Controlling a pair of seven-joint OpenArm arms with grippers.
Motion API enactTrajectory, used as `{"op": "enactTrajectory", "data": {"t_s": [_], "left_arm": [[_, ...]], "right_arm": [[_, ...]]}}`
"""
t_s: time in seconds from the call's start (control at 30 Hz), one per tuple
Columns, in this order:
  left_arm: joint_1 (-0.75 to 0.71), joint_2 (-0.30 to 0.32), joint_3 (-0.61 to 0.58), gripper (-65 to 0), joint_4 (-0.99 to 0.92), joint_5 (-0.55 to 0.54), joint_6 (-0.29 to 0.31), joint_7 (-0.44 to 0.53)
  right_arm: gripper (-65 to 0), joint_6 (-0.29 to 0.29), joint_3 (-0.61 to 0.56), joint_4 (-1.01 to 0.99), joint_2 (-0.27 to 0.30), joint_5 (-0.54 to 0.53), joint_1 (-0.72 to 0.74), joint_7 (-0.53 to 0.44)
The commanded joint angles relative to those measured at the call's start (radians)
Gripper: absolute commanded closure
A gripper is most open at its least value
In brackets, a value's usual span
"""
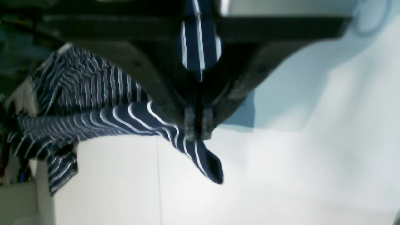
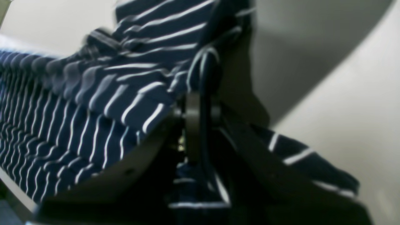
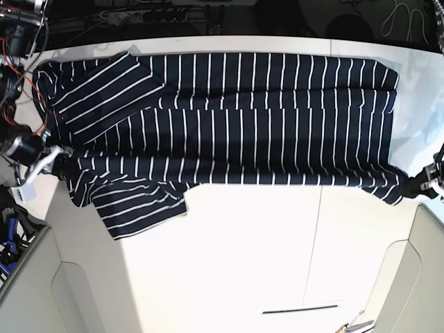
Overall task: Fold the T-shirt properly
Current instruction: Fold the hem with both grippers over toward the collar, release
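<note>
While the left wrist camera looks along its own arm, the left gripper (image 1: 198, 128) has its two fingertips pressed together on a fold of the T-shirt (image 1: 93, 103), navy with thin white stripes. A dark tip of cloth pokes out just past the fingertips, more cloth is bunched up behind them between the fingers, and the bulk of the garment trails away to one side, hanging above the white table (image 1: 250, 187).

Over to the right wrist view, and it's blurry, but the right gripper (image 2: 200, 103) is clamped on the striped cloth too: fabric wraps over the fingertips, a wide sheet of stripes spreads off to one side of the pincer, and a smaller flap falls away on the other side.

Now the base view: the T-shirt (image 3: 229, 118) lies stretched wide across the far half of the table (image 3: 243, 263), one sleeve lying just beside the right gripper (image 3: 59, 158) on the near side, the other beyond it toward the far edge. That pincer grips one end of the near edge, and the left gripper (image 3: 415, 186) pinches the opposite end, the shirt's near edge drawn between the two.
</note>
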State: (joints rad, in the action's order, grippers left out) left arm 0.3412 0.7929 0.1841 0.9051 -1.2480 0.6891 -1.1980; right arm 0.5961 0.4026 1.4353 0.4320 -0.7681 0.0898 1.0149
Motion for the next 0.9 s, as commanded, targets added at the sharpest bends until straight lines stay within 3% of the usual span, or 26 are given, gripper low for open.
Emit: {"op": "enactTrajectory", "data": {"t_s": [0.0, 0.1, 0.3, 0.53, 0.87], "left_arm": [[-0.003, 0.035, 0.006, 0.0, 0.048, -0.047, 0.009, 0.006], [-0.093, 0.060, 0.014, 0.0, 0.163, -0.111, 0.009, -0.018], [-0.274, 0.063, 0.112, 0.0, 0.360, -0.110, 0.009, -0.023], [-0.439, 0.063, 0.189, 0.0, 0.394, -0.109, 0.009, -0.026], [-0.494, -0.061, 0.189, 0.0, 0.394, -0.097, 0.009, -0.019]], "right_arm": [[0.0, 0.003, 0.023, 0.030, 0.022, -0.018, 0.002, -0.023], [0.0, 0.003, 0.051, 0.052, 0.022, -0.022, -0.042, -0.023], [0.0, 0.004, 0.118, 0.089, 0.022, -0.082, -0.140, -0.021], [0.0, 0.004, 0.150, 0.090, 0.019, -0.089, -0.197, -0.020], [0.0, 0.000, 0.149, 0.070, -0.021, -0.040, -0.254, -0.030]]}}
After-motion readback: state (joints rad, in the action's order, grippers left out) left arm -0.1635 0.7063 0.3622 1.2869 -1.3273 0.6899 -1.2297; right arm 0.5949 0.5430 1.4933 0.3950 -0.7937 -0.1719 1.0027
